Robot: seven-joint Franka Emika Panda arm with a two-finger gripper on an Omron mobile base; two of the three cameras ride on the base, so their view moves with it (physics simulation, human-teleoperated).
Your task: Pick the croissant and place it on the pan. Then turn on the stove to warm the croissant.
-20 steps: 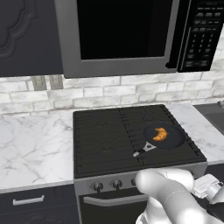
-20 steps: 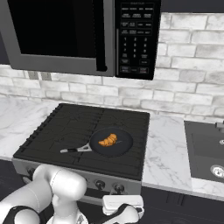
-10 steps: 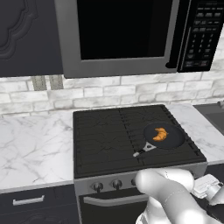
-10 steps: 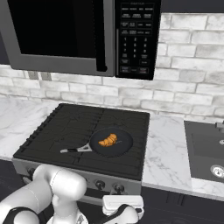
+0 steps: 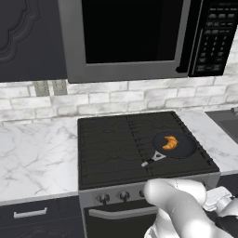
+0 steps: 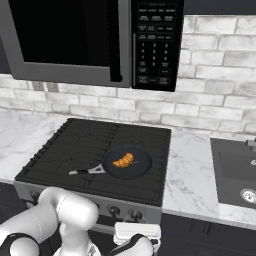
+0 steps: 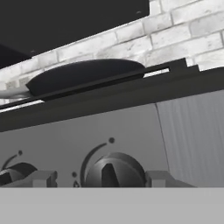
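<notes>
The golden croissant (image 5: pixel 170 142) (image 6: pixel 123 160) lies inside the black pan (image 5: pixel 185 149) (image 6: pixel 143 165), which rests on the stove's (image 5: pixel 111 148) (image 6: pixel 75 150) front right grate, its silver handle pointing left. My gripper (image 7: pixel 103 178) is low in front of the silver knob panel. It stands open, its fingertips (image 7: pixel 43 178) flanking a dark round knob (image 7: pixel 114 170): the right tip is against the knob and the left is a little apart. In the hand view the pan (image 7: pixel 83 74) appears edge-on above the panel. My white hand (image 6: pixel 137 232) (image 5: pixel 218 197) sits below the stove's front right.
A microwave (image 5: pixel 130 37) (image 6: pixel 65 40) hangs above the range. Marble counter (image 5: pixel 32 158) (image 6: pixel 192 175) runs on both sides, and a dark sink (image 6: pixel 235 170) lies to the right. A second knob (image 7: pixel 13 173) is to the left of the one between my fingers.
</notes>
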